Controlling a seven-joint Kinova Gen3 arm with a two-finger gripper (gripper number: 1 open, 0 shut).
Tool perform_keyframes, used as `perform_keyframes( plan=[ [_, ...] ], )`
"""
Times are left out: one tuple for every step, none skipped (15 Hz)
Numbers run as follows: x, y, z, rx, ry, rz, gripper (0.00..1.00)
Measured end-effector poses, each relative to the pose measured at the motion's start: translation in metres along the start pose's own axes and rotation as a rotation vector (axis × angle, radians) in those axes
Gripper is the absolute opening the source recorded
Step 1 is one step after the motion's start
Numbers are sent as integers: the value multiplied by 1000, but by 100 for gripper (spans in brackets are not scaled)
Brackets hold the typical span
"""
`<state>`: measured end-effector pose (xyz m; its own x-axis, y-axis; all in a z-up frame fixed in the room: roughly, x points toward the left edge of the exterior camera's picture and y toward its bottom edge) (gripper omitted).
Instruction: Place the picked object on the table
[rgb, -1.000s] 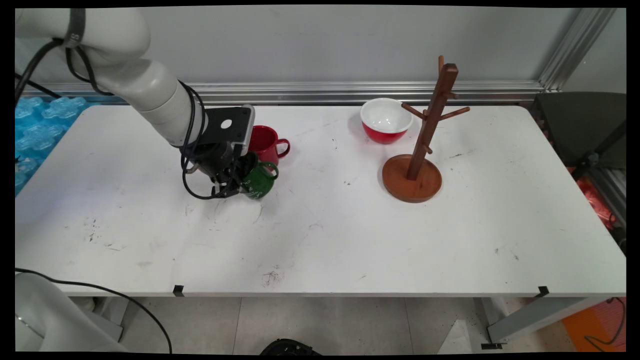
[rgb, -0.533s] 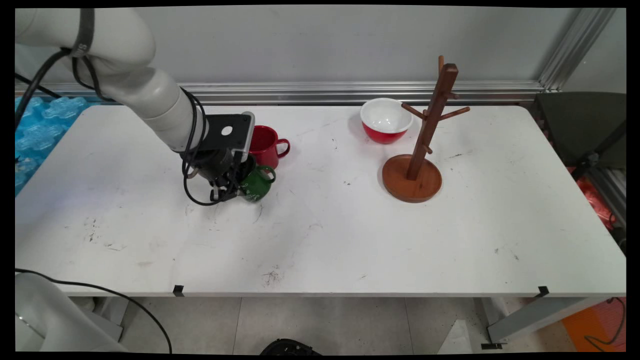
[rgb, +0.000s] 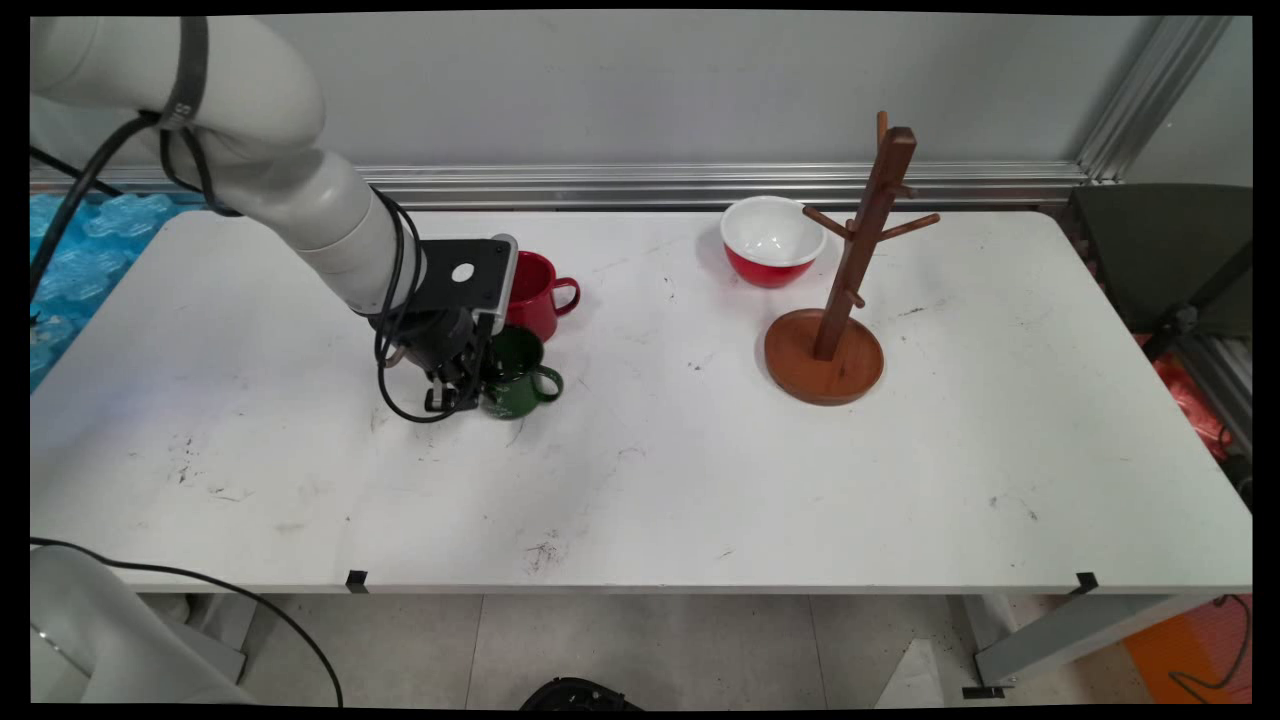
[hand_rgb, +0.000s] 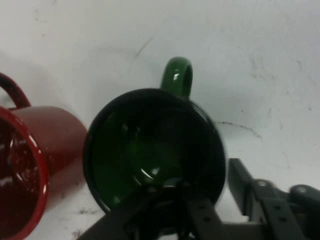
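A green mug (rgb: 518, 382) stands upright on the white table (rgb: 640, 470), its handle to the right in the main view. My gripper (rgb: 468, 385) comes down on the mug's left rim and is opening around its wall. In the hand view one finger reaches inside the green mug (hand_rgb: 155, 145) and the other finger (hand_rgb: 245, 182) sits outside the rim, with the gripper (hand_rgb: 220, 182) astride the wall. A red mug (rgb: 535, 290) stands just behind the green one, close to it, and shows at the left as the red mug (hand_rgb: 30, 160).
A wooden mug tree (rgb: 840, 290) on a round base stands right of centre. A red bowl (rgb: 772, 240) with a white inside sits behind it near the back edge. Black cables hang from the arm beside the green mug.
The green mug was tilted in the gripper, off the table; it has come down and turned upright, and its handle now points right.
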<state>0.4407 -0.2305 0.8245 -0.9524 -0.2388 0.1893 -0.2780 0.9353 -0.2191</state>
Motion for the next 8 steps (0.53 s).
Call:
perform_keyframes(
  plan=[
    [1, 0, 1, -1, 1, 0, 100],
    [2, 1, 2, -2, 3, -1, 100],
    [2, 1, 2, -3, 4, -1, 100],
    [3, 1, 3, -3, 6, -2, 100],
    [4, 1, 3, -3, 8, -3, 100],
    [5, 1, 3, -3, 9, -4, 100],
    [5, 1, 3, -2, 10, -5, 100],
    [6, 1, 3, -2, 12, -5, 100]
  ],
)
